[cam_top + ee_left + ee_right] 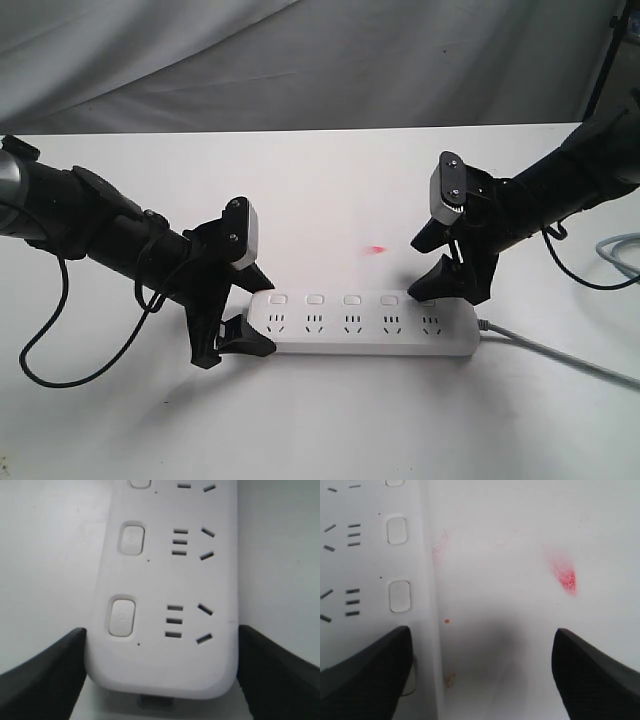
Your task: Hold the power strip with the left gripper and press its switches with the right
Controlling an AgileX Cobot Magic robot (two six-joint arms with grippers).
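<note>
Right gripper [480, 647]: jaws apart, one finger [365, 680] over power strip [370, 335] at its 3 o'clock end, partly covering last of switches [350, 299]; contact unclear. For a good press: centre fingertip on button, push straight down, other finger clear of table.

Left gripper [245, 312]: clamped across strip's 9 o'clock end, fingers against both long edges; needs firm grip so strip won't tip.

Grey cord [560, 355] exits toward 4 o'clock. White table [330, 180], red smudge [377, 249] at strip's 12 o'clock. Grey cloth backdrop [300, 60] behind.
</note>
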